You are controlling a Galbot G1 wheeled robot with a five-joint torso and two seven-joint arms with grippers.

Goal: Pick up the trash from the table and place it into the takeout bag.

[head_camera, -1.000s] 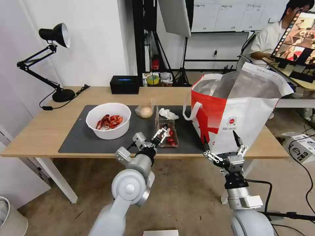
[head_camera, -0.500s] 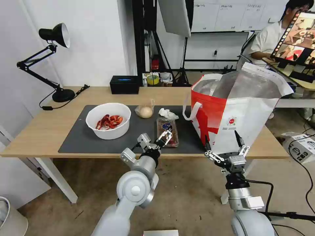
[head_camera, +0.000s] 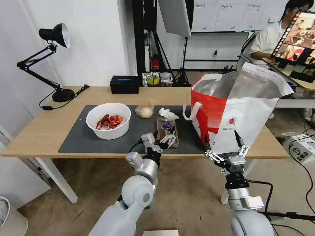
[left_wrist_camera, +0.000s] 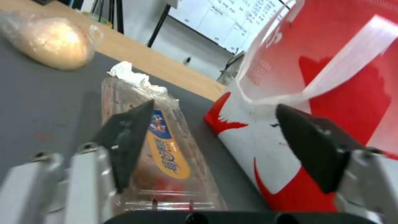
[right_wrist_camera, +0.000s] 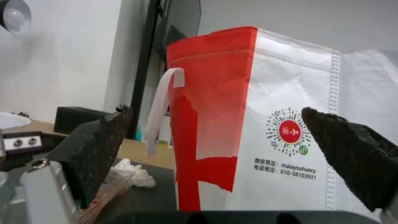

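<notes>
1. The left gripper hangs low over the clamshell tray on the mat — jaws spread wide, gripping nothing.
2. The right gripper waits before the takeout bag — jaws wide apart, empty.

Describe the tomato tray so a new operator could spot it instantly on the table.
Find the dark grey mat on the light-wood table, then the tall red-and-white takeout bag at the mat's right end. The clear plastic clamshell tray lies flat just left of the bag, at the open left gripper. Unlike the crumpled tissue behind it, it is transparent, with red tomatoes and a yellow label.
</notes>
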